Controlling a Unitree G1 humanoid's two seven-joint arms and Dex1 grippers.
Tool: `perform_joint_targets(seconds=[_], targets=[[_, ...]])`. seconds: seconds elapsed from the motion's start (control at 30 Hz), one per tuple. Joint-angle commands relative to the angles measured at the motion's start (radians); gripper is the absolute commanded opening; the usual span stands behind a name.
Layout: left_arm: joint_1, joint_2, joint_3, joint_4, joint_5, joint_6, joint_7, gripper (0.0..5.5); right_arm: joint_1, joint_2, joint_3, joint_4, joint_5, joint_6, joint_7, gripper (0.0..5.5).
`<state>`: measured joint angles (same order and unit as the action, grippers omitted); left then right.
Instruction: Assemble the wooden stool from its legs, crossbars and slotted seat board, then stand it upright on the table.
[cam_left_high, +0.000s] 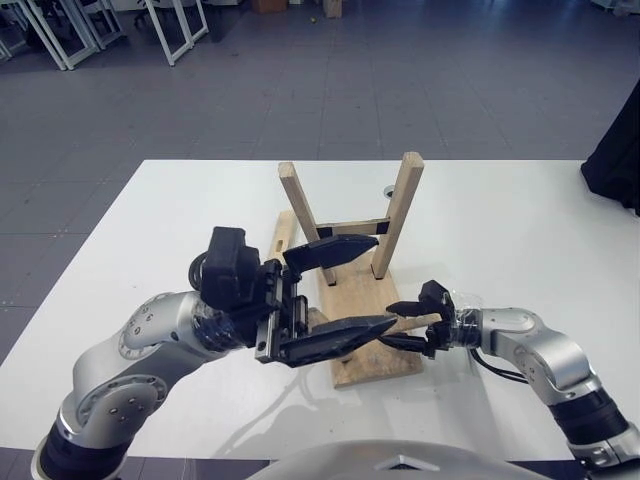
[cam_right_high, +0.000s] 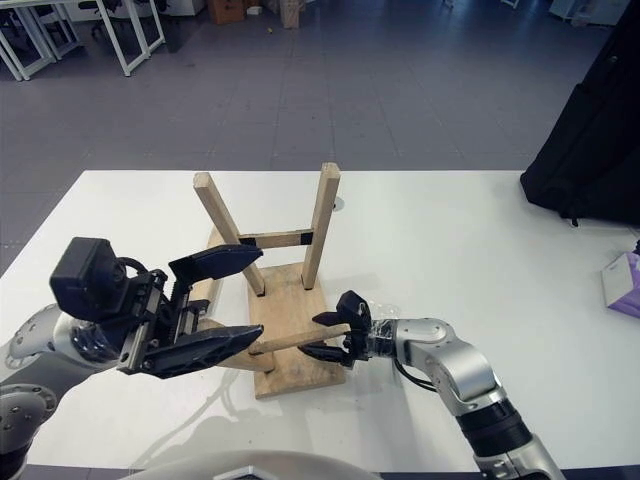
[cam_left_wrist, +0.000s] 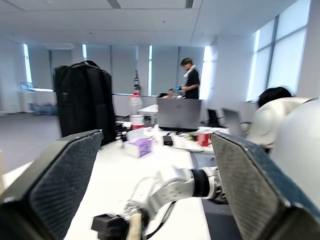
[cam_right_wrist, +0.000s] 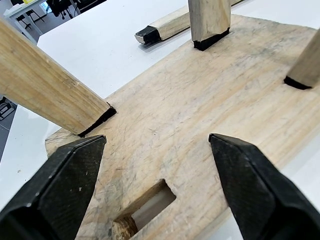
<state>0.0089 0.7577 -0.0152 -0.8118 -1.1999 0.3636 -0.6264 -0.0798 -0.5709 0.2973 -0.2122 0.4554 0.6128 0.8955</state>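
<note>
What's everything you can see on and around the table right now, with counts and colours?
Table: one, white, under everything.
Seat board: one, pale wood, flat mid-table.
Far legs: two, pale wood, standing in the board's far slots.
Crossbar: one, wood with black ends, joining them.
Third leg: one, pale wood, tilted in a nearer slot.
Loose piece: one, pale wood, lying left of the board.
Stick: one, pale wood, over the board's near end.
Backpack: one, black, far right.
Box: one, purple, table's right edge.
Left gripper: one, black, open above the board.
Right gripper: one, black, open below the stick's end.
</note>
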Motion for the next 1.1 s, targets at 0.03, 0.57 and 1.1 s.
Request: perform_joint_targets(seconds=[0.03,0.57,1.1], targets=[[0.049,0.059,0.090,0.091,0.034,0.083,0.052,3.98,0.023,-0.014,0.026,0.023,-0.031,0.039,-0.004,3.80],[0.190,0.014,0.230,0.146,0.135,0.109,-0.076,3.98,0.027,-0.018,0.024,0.021,-0.031,0.041,0.002,3.80],[0.212,-0.024,0.216,0.175,0.276,0.110,-0.073,3.98,0.019,-0.030,0.026,0.021,-0.033,0.053,0.012,3.80]])
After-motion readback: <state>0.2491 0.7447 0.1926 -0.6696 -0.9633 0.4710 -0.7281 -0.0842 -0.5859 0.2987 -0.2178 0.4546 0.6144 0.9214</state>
